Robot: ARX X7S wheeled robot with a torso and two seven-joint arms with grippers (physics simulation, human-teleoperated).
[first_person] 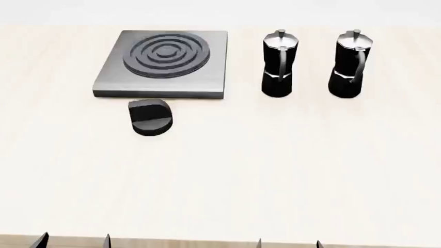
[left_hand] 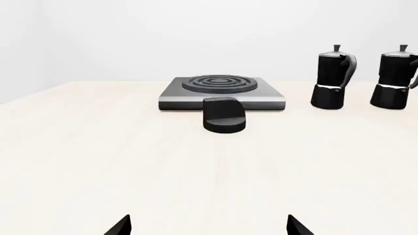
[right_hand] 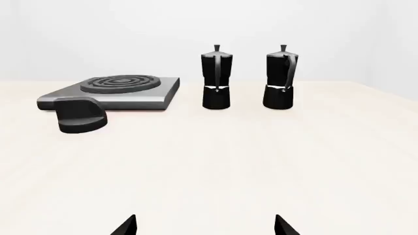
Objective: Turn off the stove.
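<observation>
The stove [first_person: 110,80] is a flat brushed-grey slab with a round ringed burner at the back left of the table; it also shows in the left wrist view [left_hand: 171,93] and the right wrist view [right_hand: 156,95]. Its black knob [first_person: 150,117] sits on the table just in front of the slab, also seen in the left wrist view [left_hand: 224,114] and the right wrist view [right_hand: 80,115]. My left gripper [first_person: 74,242] and right gripper [first_person: 288,244] are both open and empty at the table's near edge, far from the knob. Only their fingertips show.
Two black-and-silver moka pots [first_person: 279,64] [first_person: 349,64] stand upright side by side to the right of the stove. The pale table [first_person: 276,165] stretches between them and my grippers.
</observation>
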